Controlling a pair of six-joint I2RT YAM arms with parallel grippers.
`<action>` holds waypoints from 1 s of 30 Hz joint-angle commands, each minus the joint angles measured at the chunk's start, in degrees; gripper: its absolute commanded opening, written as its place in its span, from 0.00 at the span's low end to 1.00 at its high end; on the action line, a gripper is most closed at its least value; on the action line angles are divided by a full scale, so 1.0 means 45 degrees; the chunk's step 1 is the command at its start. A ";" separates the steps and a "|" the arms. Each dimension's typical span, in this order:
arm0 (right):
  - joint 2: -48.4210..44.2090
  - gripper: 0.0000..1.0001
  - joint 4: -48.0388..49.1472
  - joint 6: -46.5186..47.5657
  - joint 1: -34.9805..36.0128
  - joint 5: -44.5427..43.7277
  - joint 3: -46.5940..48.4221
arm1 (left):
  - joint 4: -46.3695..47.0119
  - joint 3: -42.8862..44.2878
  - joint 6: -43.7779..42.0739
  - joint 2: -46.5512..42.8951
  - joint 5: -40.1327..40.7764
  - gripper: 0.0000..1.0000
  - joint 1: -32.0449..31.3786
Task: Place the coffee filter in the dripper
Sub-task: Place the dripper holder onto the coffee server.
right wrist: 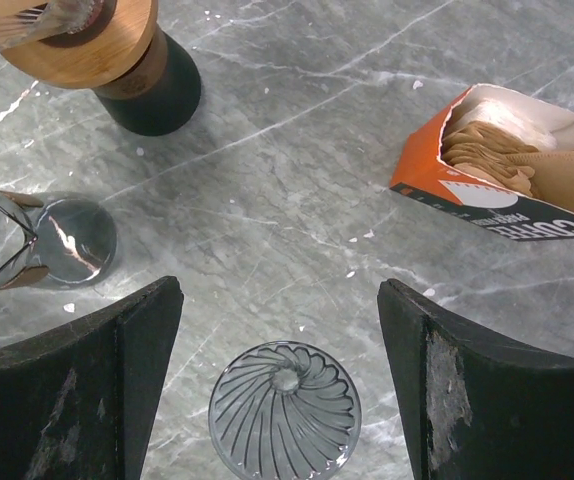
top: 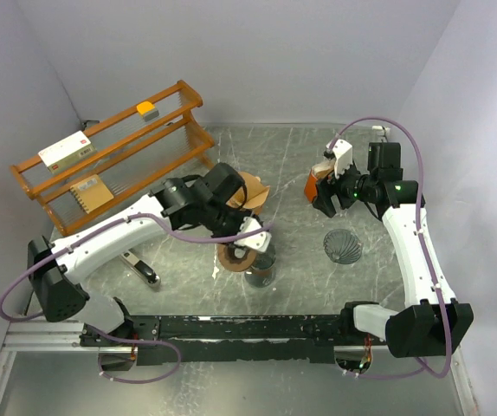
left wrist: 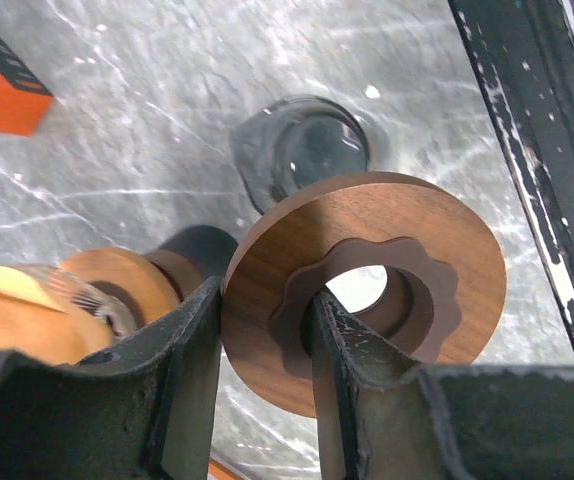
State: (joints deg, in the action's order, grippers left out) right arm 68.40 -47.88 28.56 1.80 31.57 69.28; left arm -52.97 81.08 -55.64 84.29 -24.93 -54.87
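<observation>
Walnut-brown wood sat pinched in your left claw (left wrist: 265, 300). Its fingers (left wrist: 192, 370) were closed on the band of a wooden ring (left wrist: 387, 270), one against the outer edge and one inside the scalloped hole. You had that arm stretched from its base to the middle of the table (top: 318, 147) with the wrist bent down, and the ring hung near a small glass cup (left wrist: 302, 150). Your right claw (right wrist: 277, 300) stood spread wide and held nothing. Its arm rose along the right side, with the wrist turned in toward the centre.

The left wrist camera gave you the grip itself, which the overhead camera mostly hid under the arm. The right wrist camera gave you the ribbed glass dripper (right wrist: 285, 410), standing alone on the grey veined table below the spread fingers. It also showed the orange filter box (right wrist: 487, 205) lying nearby, with the brown coffee filter (right wrist: 507, 150) stack inside it. Only the overhead view showed you the whole wooden rack (top: 110, 156) at the far left, well apart from both claws. That view also placed the dripper between the right arm and the cup.
</observation>
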 commanded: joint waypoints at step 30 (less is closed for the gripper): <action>-0.0745 0.80 0.0471 0.0100 -0.0205 0.0480 -0.0476 | -0.1906 0.4955 0.1065 0.5206 0.0215 0.35 -0.0782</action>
State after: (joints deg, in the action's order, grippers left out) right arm 66.85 -47.29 28.56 1.56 33.23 68.05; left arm -58.81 100.75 -51.42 106.02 -25.30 -57.56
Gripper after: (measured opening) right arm 0.803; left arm 0.449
